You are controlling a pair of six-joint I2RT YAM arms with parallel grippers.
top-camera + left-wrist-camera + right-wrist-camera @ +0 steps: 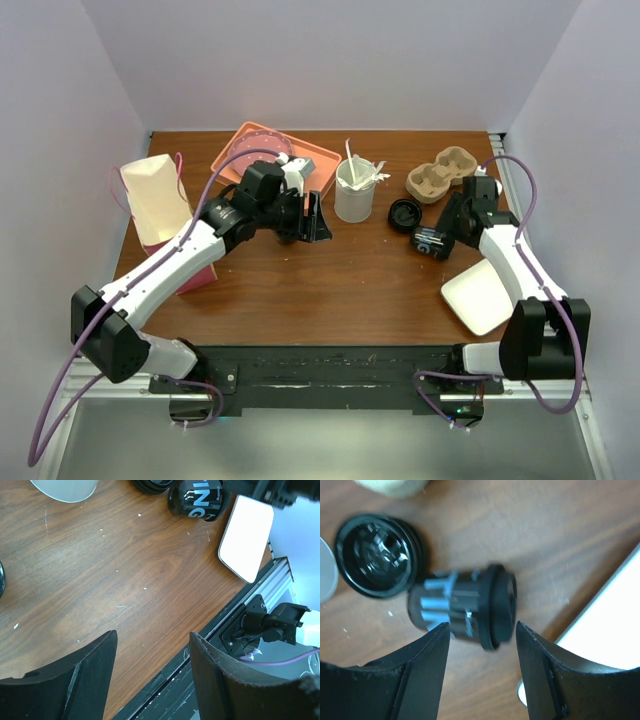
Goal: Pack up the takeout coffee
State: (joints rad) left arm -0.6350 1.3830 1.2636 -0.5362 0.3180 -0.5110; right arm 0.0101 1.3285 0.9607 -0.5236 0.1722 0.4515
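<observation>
The takeout coffee (432,243), a small black cup with white lettering and its black lid on, lies on its side on the wood table right of centre. It also shows in the right wrist view (462,607), blurred, and at the top of the left wrist view (197,497). My right gripper (450,232) hovers just over it, open (482,626), fingertips either side of the lid end without gripping. My left gripper (318,222) stands open mid-table with only bare wood between its fingers (152,645).
A second round black piece (404,215), lid or cup seen from above, sits beside the coffee. A white tray (480,295) lies near right, a cardboard cup carrier (442,173) far right, a white cup of stirrers (354,192) at centre, a pink tray (270,155) behind, and a bag (160,200) at left.
</observation>
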